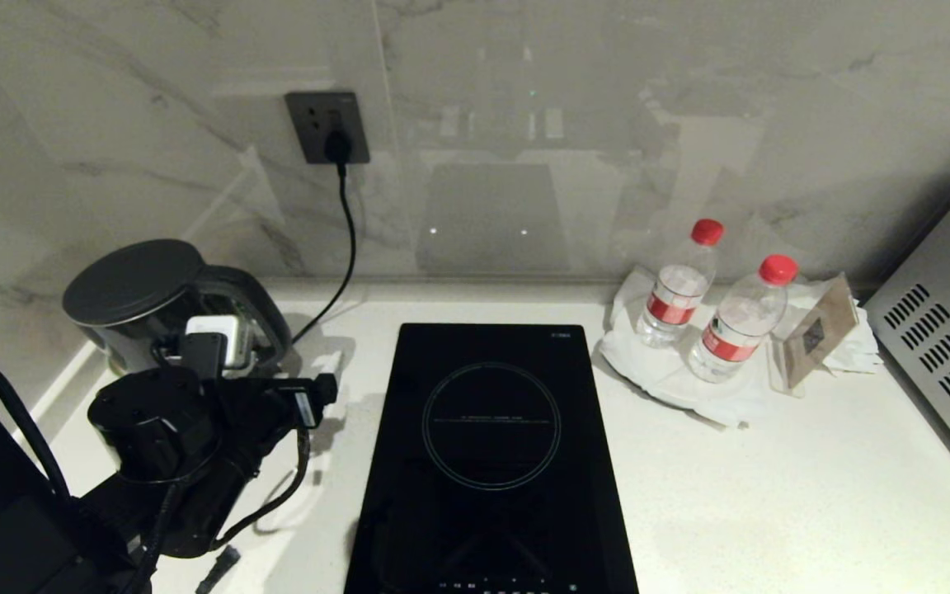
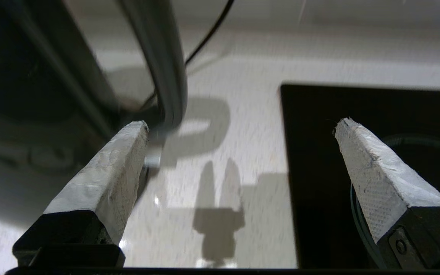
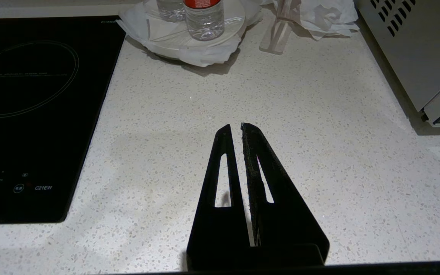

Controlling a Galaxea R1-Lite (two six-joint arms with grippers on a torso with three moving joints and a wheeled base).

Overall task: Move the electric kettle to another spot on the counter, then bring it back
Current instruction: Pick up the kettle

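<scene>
Counter (image 1: 772, 495): white speckled stone, carries everything; marble wall behind.
Hob (image 1: 491, 445): black glass panel, centre of counter, just right of kettle spot.
Steel appliance (image 1: 945, 346): far right edge, vented side, well apart from work.
Electric kettle (image 1: 141, 297): back-left corner of counter, lid on, loop handle (image 2: 162, 65) facing toward hob; cord (image 1: 347, 239) runs from wall socket (image 1: 326, 128) down behind it.
Bottles (image 1: 677, 285): two red-capped, on white plate w/ cloth, back right; not involved.
Left pincer (image 2: 239, 128): jaws spread wide, nothing held; one white pad (image 2: 109, 168) right at foot of handle, other pad over hob edge. Handle not yet between pads.
Right pincer (image 3: 239, 130): parked low over bare counter right of hob, fingers together, empty.
Step (judged): approach to handle, grasp not made.
Risk 1: pads off-line w/ handle; closing now prob. catches air or clips handle edge, nudges kettle.
Risk 2: pushing fwd misaligned could shove kettle toward wall.
Risk 3: cord near, may snag or drag on lift.
Risk 4: glossy handle, off-centre grip → kettle swings, tilts; contents unknown.
</scene>
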